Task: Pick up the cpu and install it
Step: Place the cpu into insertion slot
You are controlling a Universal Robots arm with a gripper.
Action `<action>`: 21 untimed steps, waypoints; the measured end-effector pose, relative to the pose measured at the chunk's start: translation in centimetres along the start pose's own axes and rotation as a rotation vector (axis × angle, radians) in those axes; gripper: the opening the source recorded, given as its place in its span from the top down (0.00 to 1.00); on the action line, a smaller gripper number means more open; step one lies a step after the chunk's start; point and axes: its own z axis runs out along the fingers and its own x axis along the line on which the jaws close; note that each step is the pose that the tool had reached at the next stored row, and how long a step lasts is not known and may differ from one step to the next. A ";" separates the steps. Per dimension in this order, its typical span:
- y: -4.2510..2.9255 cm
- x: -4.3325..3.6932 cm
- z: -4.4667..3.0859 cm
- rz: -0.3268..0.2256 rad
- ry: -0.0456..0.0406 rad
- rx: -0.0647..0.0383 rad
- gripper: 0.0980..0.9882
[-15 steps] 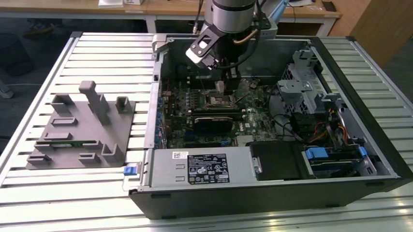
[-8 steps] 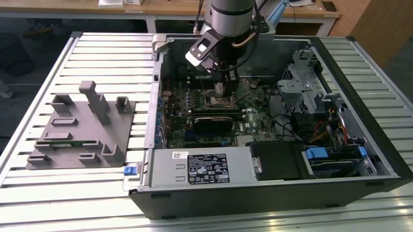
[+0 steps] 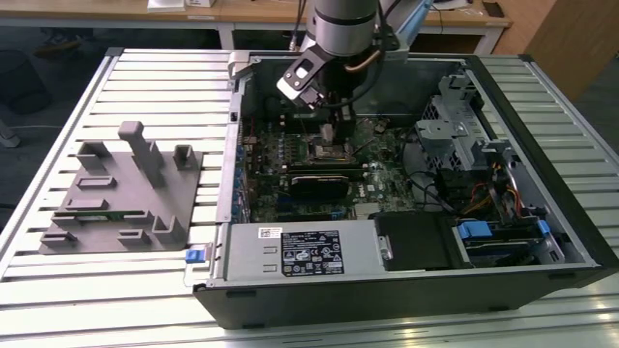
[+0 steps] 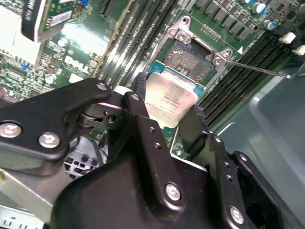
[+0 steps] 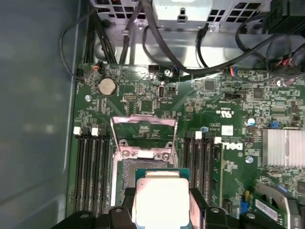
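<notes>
The cpu (image 4: 170, 98) is a small square chip with a pale silvery top, and my gripper (image 4: 169, 109) is shut on it, one black finger (image 4: 143, 125) on each side. It hangs slightly tilted just over the open socket (image 4: 191, 58) on the green motherboard. In the first wrist view the cpu (image 5: 162, 198) sits between the fingers of the gripper (image 5: 162, 206), partly over the socket (image 5: 127, 172), whose metal load plate (image 5: 143, 129) is swung open. In the exterior view the gripper (image 3: 327, 135) reaches down inside the open computer case (image 3: 406, 290) above the socket (image 3: 329, 152).
Memory slots (image 5: 90, 162) flank the socket on both sides. A thin latch lever (image 4: 257, 67) sticks out beside it. A finned heatsink (image 5: 286, 145), black cables (image 5: 143, 43), a drive cage (image 3: 454, 123) and a power supply box (image 3: 300, 250) crowd the case. A grey plastic holder (image 3: 121, 196) lies outside.
</notes>
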 end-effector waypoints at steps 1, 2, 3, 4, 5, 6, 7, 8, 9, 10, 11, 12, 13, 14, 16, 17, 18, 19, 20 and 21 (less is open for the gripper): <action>-0.06 0.09 0.09 0.000 -0.0002 0.000 0.52; -0.15 0.14 0.19 0.001 -0.0002 0.000 0.52; -0.21 0.20 0.28 0.002 -0.0002 0.000 0.52; -0.25 0.26 0.39 0.003 -0.0003 0.000 0.52; -0.27 0.30 0.52 0.004 -0.0004 0.000 0.52; -0.29 0.32 0.64 0.004 -0.0005 0.000 0.52; -0.30 0.33 0.75 0.005 -0.0005 0.000 0.52; -0.31 0.34 0.84 0.005 -0.0006 0.000 0.52; -0.32 0.37 0.93 0.005 -0.0006 0.000 0.52; -0.33 0.41 1.04 0.005 -0.0006 0.000 0.52; -0.34 0.43 1.13 0.005 -0.0006 0.000 0.52; -0.34 0.43 1.19 0.005 -0.0006 0.000 0.52; -0.34 0.43 1.23 0.005 -0.0006 0.000 0.52; -0.34 0.43 1.24 0.005 -0.0009 0.000 0.52; -0.35 0.43 1.28 0.005 -0.0009 0.000 0.52; -0.35 0.43 1.30 0.005 -0.0009 0.000 0.52; -0.35 0.43 1.32 0.005 -0.0010 0.000 0.52; -0.35 0.43 1.35 0.005 -0.0008 0.000 0.52; -0.36 0.43 1.36 0.005 -0.0009 0.000 0.52; -0.36 0.42 1.42 0.005 -0.0011 0.000 0.52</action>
